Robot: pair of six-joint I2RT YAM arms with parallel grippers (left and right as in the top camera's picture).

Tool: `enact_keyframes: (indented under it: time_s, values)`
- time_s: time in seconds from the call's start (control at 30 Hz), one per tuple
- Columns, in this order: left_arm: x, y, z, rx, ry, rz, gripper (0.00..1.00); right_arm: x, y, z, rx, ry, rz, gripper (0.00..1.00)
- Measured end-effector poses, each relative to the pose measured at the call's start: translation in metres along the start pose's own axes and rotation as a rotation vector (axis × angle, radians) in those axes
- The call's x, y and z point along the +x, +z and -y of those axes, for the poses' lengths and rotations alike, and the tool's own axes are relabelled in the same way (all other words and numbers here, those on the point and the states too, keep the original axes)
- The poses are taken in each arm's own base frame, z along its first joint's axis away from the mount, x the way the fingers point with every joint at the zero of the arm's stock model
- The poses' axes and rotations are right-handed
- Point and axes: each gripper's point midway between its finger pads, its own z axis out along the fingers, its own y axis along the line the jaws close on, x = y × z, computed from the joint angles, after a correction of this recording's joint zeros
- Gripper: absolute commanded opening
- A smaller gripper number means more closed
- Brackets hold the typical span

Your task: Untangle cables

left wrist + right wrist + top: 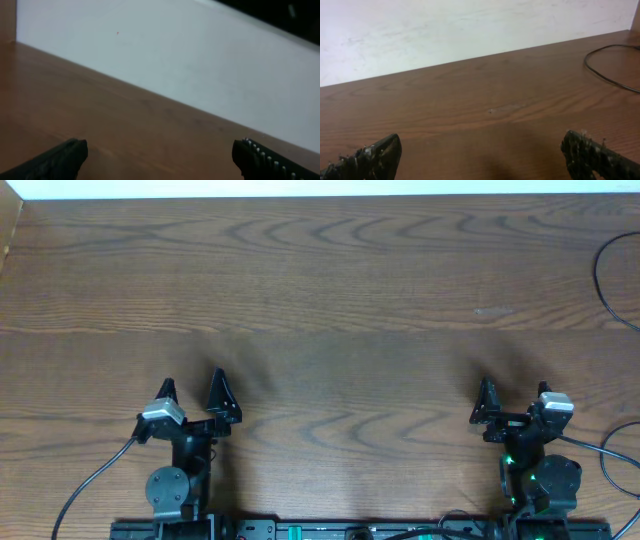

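Brown wood-grain table (320, 300) fills the overhead view, its far edge meeting a white wall (320, 188). At the table's near edge the left gripper (193, 380) and the right gripper (514, 387) both hang with fingers spread wide, nothing between them, and the board ahead of each lies bare. A thin black cord (598, 275) curves in over the table's right edge, well apart from the right gripper, and shows as a loop (586, 61) in the right wrist view. Whether it is one of the cables cannot be told. Arm leads (90, 480) trail off the table's near edge.
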Motion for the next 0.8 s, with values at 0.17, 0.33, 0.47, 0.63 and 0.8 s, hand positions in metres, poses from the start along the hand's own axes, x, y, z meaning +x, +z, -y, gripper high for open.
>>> enact_keyframes:
  time_s: [0.17,0.33,0.47,0.63,0.8]
  values:
    - [0.029,-0.002,-0.013,-0.055,0.007,-0.120,0.98,0.000,0.000,0.000,0.000,0.000,0.001,0.99]
    - [0.029,-0.003,-0.015,-0.065,0.023,-0.121,0.98,0.000,0.000,0.000,0.000,0.000,0.000,0.99]
    - [0.028,-0.003,-0.015,-0.067,0.027,-0.120,0.98,0.000,0.000,0.000,0.000,0.000,0.000,0.99]
    - [0.028,-0.003,-0.015,-0.066,0.027,-0.120,0.98,0.000,0.000,0.000,0.000,0.000,0.000,0.99]
    - [0.028,-0.003,-0.015,-0.067,0.027,-0.120,0.98,0.000,0.000,0.000,0.000,0.000,0.000,0.99]
